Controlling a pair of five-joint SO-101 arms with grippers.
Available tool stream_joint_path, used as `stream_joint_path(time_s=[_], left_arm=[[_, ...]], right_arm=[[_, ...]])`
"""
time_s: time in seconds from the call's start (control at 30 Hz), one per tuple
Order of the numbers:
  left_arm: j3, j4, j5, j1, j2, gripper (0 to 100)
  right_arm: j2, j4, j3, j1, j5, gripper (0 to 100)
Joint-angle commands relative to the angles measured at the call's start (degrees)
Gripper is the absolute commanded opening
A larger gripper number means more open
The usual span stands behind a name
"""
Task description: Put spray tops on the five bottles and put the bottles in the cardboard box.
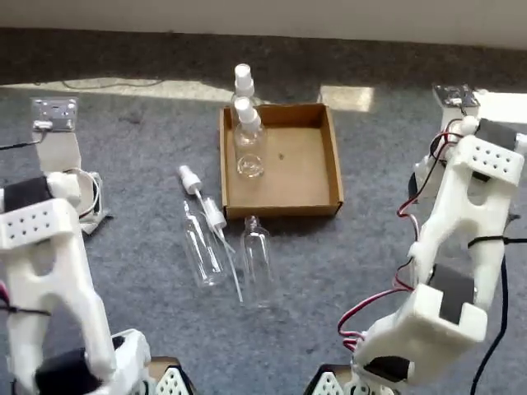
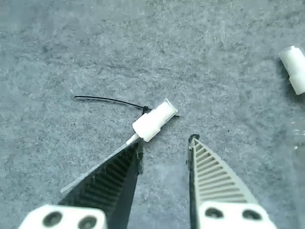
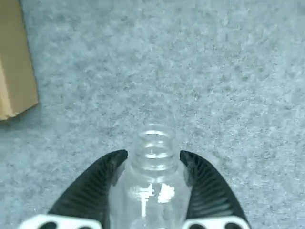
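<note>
bottle (image 3: 152, 191) in right end effector (image 3: 152, 153), base cut off

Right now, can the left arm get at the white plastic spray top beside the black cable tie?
Probably yes: the open left gripper sits just short of the white plastic spray top, with nothing between.
</note>
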Motion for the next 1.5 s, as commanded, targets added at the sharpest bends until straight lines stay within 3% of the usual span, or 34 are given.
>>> stream_joint_path(time_s=[0.0, 0.23, 0.47, 0.73, 1.0, 1.13, 1.27, 1.47], left_arm=[[-16.2, 6.4, -13.7, 1.0, 17.9, 15], [-34.6, 14.3, -38.4, -1.1, 38.2, 16], [-47.6, 15.1, -43.2, -5.2, 50.8, 16], [-49.6, 17.0, -43.6, -5.1, 58.7, 16], [-53.8, 25.1, -44.0, -6.7, 48.8, 16], [-50.1, 30.3, -53.4, -6.8, 45.2, 16], [-41.7, 27.7, -57.5, -6.0, 45.0, 16], [-31.0, 13.3, -59.0, -3.3, 45.5, 19]], right_arm=[[-12.7, 0.0, 5.6, -1.7, 3.4, 4.5], [-28.4, -4.4, 23.3, -6.8, 5.1, 4.5], [-37.0, -0.6, 29.6, -13.7, 4.8, 4.5], [-37.6, 1.9, 29.7, -21.9, 1.1, 4.5], [-37.6, 1.9, 29.8, -24.8, 1.0, 4.5], [-38.0, 1.9, 29.8, -24.8, 1.0, 4.5], [-37.8, 1.8, 29.8, -24.8, 1.0, 4.5], [-38.1, 2.0, 29.9, -24.7, 1.0, 4.5]])
